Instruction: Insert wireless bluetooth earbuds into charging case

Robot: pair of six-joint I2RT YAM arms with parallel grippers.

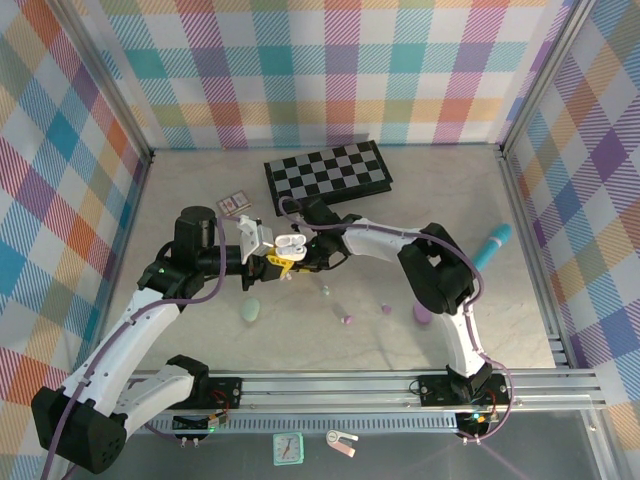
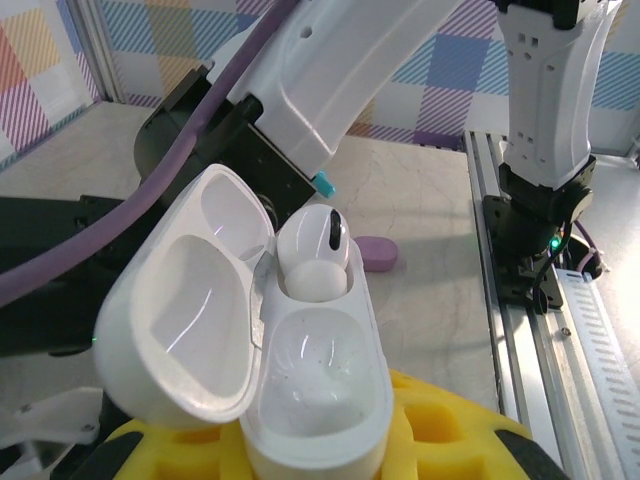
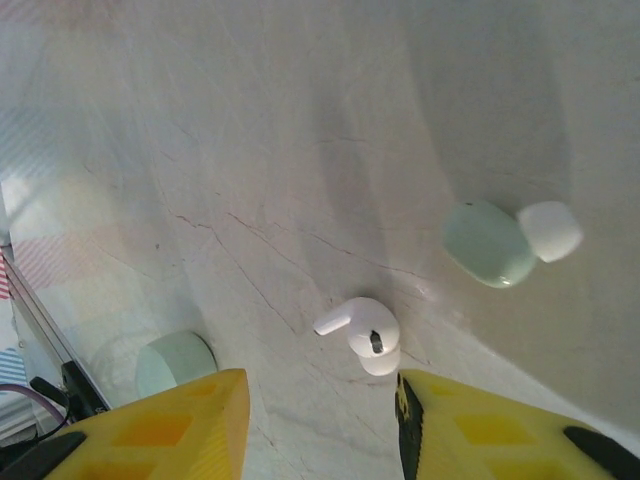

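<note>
Charging case (image 2: 320, 400), lid open, sits clenched in the left gripper (image 1: 258, 245) low in the left wrist view, one white earbud (image 2: 315, 250) seated in its far socket and the right arm (image 2: 330, 70) crowding behind. The right gripper (image 3: 322, 410) is spread, grasping nothing, above a second white earbud (image 3: 365, 335) on the table (image 3: 250, 150). A mint earbud (image 3: 487, 243) lies upper right, a mint case (image 3: 175, 362) lower left.

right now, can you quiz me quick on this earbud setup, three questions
1. True or false: both slots of the white case hold an earbud.
2. Fill in: the loose white earbud ahead of the right gripper lies on the ____.
3. Which holds the case? A left gripper B right gripper C neither

Key: 1 false, one slot is empty. 2 table. 3 A.
</note>
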